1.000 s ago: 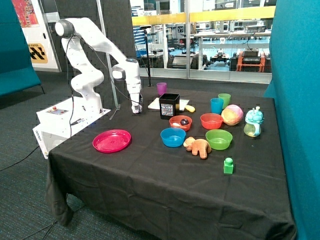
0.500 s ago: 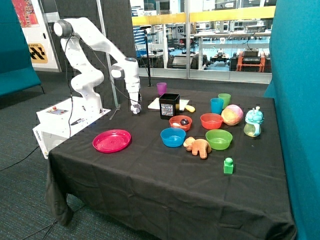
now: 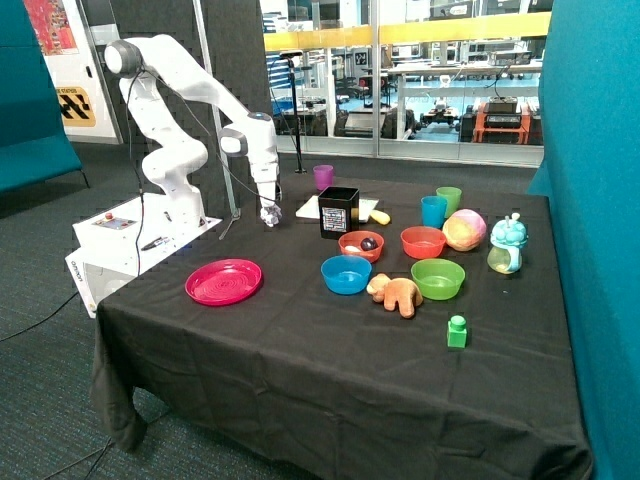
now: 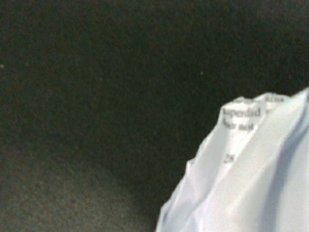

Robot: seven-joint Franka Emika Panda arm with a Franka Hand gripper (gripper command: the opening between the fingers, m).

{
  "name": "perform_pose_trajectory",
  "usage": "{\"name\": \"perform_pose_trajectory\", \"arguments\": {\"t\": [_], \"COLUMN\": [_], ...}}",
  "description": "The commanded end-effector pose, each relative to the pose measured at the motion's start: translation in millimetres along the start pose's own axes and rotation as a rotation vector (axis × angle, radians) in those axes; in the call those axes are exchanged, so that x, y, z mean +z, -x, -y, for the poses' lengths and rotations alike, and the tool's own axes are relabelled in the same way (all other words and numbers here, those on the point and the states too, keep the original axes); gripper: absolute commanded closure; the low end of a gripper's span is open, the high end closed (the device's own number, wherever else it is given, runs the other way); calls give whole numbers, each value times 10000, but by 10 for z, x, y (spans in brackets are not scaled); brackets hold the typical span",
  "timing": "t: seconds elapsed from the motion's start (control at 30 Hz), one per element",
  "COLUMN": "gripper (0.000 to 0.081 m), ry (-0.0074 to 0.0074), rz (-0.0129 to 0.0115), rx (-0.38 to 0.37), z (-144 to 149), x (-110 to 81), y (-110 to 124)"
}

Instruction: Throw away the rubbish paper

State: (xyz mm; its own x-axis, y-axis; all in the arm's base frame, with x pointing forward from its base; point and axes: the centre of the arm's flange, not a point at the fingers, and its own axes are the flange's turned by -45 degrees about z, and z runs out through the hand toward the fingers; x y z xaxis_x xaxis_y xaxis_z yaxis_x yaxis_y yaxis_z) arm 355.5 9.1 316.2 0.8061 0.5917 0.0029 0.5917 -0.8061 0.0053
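A crumpled ball of white rubbish paper point(image 3: 268, 214) hangs a little above the black tablecloth at the far side of the table, between the robot base and a black box point(image 3: 338, 212). My gripper point(image 3: 267, 210) points down and is shut on it. In the wrist view the printed, creased rubbish paper point(image 4: 251, 179) fills one corner close to the camera, with dark cloth behind it. The fingers do not show in the wrist view.
The open-topped black box stands just in front of a flat white sheet point(image 3: 308, 207). Nearby are a pink plate point(image 3: 224, 281), a purple cup point(image 3: 323, 177), red point(image 3: 423, 242), blue point(image 3: 346, 274), green point(image 3: 438, 278) and orange point(image 3: 361, 245) bowls, a plush toy point(image 3: 397, 293) and a green block point(image 3: 457, 331).
The gripper has risen slightly and shifted a little toward the robot base, carrying the paper ball up off the cloth.
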Motion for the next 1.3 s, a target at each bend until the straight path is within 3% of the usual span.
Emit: {"name": "perform_pose_trajectory", "arguments": {"t": [0.0,0.27,0.63,1.27], "gripper": [808,808,808,808], "ry": [-53,-53,-53,-52], "rz": [29,29,28,29], "rx": [-42,-95,-173,56], "z": [-35,-71,-145,-261], "x": [-185,-313,-660,-1444], "y": [-156,-226,-468,-993]}}
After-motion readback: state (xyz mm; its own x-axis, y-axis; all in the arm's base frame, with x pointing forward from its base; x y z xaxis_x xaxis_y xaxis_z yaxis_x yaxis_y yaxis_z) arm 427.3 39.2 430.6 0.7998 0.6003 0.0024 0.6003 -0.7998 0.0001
